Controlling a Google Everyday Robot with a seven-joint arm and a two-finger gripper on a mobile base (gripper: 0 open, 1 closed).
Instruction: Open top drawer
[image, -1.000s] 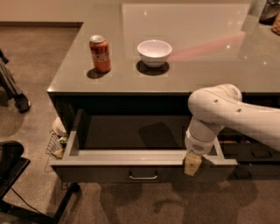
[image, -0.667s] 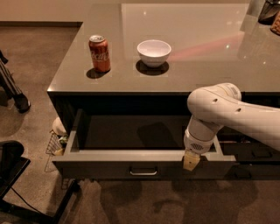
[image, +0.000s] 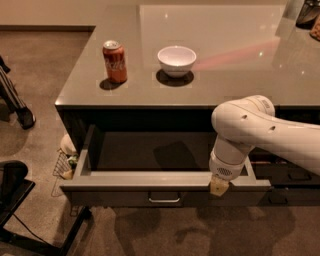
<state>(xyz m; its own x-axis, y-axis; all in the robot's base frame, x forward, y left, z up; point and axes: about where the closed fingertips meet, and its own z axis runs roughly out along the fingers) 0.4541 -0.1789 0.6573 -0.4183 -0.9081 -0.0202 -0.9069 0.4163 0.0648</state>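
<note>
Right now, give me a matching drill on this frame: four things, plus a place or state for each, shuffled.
Things:
1. top drawer
2. red can
3. white bowl
4. gripper

Places or states:
A. at the drawer's front rim, right of the handle
B. on the countertop, nearest its left edge
C. pulled out below the countertop
D. on the countertop, right of the can

Pairs: 1-C, 2-B, 3-D, 4-A.

Brown concrete floor (image: 40, 65), glossy grey countertop (image: 235, 55) catching light, pale wall (image: 45, 12) behind, black stand (image: 15, 192) at left
</note>
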